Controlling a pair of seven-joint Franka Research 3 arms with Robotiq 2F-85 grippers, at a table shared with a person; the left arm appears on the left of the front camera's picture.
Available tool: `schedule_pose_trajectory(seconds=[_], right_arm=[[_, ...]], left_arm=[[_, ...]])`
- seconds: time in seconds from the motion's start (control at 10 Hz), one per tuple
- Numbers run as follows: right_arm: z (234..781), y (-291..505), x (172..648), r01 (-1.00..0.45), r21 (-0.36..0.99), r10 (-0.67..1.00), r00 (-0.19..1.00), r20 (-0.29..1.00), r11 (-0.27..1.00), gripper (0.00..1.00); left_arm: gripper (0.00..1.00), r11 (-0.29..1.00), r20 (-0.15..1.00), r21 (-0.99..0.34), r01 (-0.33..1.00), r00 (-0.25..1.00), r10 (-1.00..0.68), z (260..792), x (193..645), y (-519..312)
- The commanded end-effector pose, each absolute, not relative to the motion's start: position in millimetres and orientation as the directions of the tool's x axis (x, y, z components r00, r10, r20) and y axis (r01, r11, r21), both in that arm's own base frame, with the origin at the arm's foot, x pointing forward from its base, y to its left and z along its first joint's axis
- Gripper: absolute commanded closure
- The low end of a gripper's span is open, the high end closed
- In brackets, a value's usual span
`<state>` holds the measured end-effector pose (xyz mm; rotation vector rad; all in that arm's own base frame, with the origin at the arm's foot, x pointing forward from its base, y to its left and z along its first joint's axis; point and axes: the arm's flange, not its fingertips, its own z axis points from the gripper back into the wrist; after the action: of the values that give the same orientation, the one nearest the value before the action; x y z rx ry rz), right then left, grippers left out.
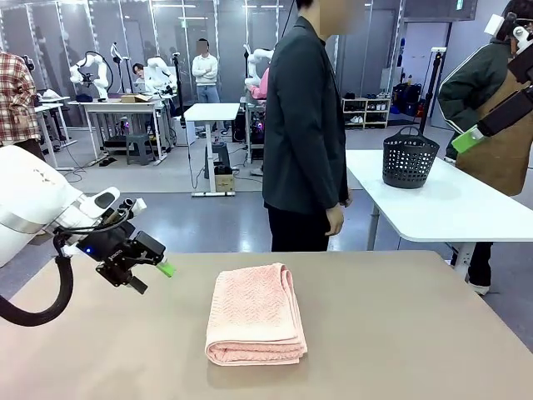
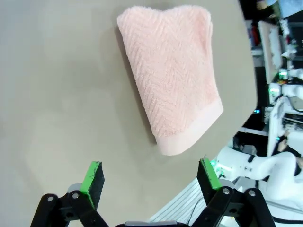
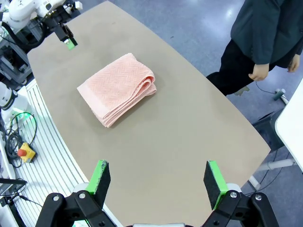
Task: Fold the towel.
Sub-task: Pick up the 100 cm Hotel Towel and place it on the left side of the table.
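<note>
Currently the towel [image 1: 255, 314] lies folded into a thick, layered rectangle near the middle of the tan table [image 1: 400, 333], its plain smooth band along the edge nearest the robot. Stacked fold edges show on its right side in the front view. Bare tabletop surrounds it on all sides; no other object sits on this table.

Left gripper [image 1: 148, 270]: raised above the table's left part, well apart from the towel, green pads spread wide, nothing between them. Its wrist view looks down on the towel [image 2: 170, 75], with the fingers [image 2: 93, 177] apart over bare table close to the robot-side edge.

Right gripper [image 3: 158, 182]: high above the table, fingers spread, holding nothing. From there the towel [image 3: 118, 89] sits toward the left arm's side, with only a narrow strip of bare surface between it and the far edge.

Person [image 1: 304, 125]: standing just beyond the far edge, hand [image 1: 335, 219] hanging at the side, clear of the table.
</note>
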<state>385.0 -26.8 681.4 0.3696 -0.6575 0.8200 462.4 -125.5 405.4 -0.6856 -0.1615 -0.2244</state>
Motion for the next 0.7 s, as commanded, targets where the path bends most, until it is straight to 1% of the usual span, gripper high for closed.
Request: schedule_pose_trajectory(seconds=[0.0, 0.2, 0.3, 0.4, 0.5, 0.6], right_arm=[[683.1, -27.2, 385.1, -0.775, 0.054, 0.561, 0.502, 0.658, 0.630, 0.00], [683.1, -27.2, 385.1, -0.775, 0.054, 0.561, 0.502, 0.658, 0.630, 0.00], [683.1, -27.2, 385.1, -0.775, 0.054, 0.561, 0.502, 0.658, 0.630, 0.00], [683.1, -27.2, 385.1, -0.775, 0.054, 0.561, 0.502, 0.658, 0.630, 0.00], [683.1, -27.2, 385.1, -0.775, 0.054, 0.561, 0.502, 0.658, 0.630, 0.00], [683.1, -27.2, 385.1, -0.775, 0.054, 0.561, 0.502, 0.658, 0.630, 0.00]], left_arm=[[0.00, 0.756, 0.196, -0.607, 0.246, 0.968, -0.158, 407.5, 459.8, -124.1], [0.00, 0.756, 0.196, -0.607, 0.246, 0.968, -0.158, 407.5, 459.8, -124.1], [0.00, 0.753, 0.215, -0.607, 0.254, 0.965, -0.153, 404.3, 461.8, -123.8], [0.00, 0.741, 0.234, -0.628, 0.238, 0.966, -0.112, 392.7, 469.6, -129.7], [0.00, 0.684, 0.224, -0.688, 0.244, 0.967, -0.120, 373.7, 478.5, -138.6], [0.00, 0.652, 0.230, -0.717, 0.247, 0.967, -0.113, 360.1, 483.1, -144.9]])
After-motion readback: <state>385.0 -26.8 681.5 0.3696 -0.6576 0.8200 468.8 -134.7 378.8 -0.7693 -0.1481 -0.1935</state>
